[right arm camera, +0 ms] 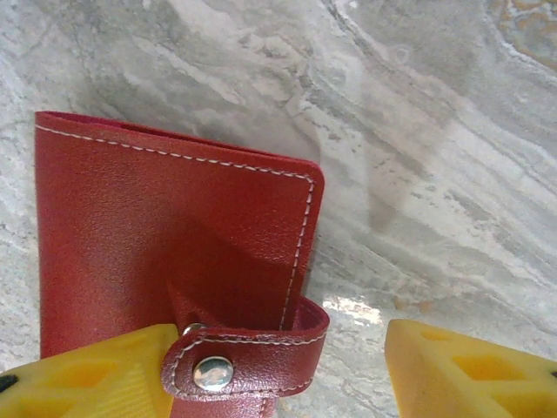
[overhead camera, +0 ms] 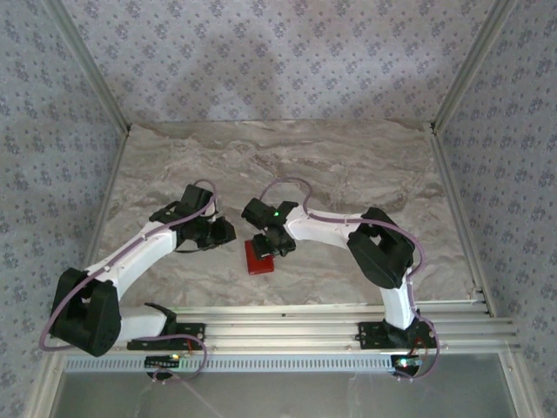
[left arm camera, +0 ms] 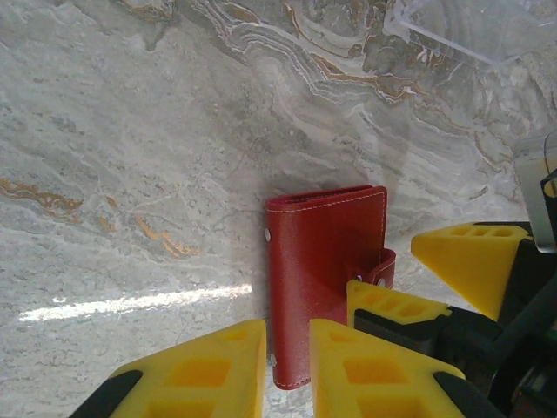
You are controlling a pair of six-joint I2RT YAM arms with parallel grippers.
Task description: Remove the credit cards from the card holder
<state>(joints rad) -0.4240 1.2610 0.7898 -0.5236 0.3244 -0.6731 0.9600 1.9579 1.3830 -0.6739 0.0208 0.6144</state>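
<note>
With its jaws spread wide and nothing in them, the right claw (right arm camera: 278,344) straddles the strap (right arm camera: 252,348) of the holder (right arm camera: 174,218). One finger lies over the red cover beside the snap (right arm camera: 213,372), and the other hangs over bare counter (right arm camera: 435,131) just past the holder's edge. The left claw (left arm camera: 287,366) is just beside one end of the holder, its jaws drawn close with a narrow gap and nothing between them. It does not touch the leather.

The holder lies flat on the counter between the two claws, folded, with its strap already unsnapped. The cards are presumably inside, so none is out yet.

The step in hand looks like the first one: undoing the strap. For the next move, I judge, the right claw must close on the strap's free loop and fold it back off the cover. The left should press the holder down so it neither lifts nor slides. The loop is small and thin, and a pinch set too deep would catch the cover too.
</note>
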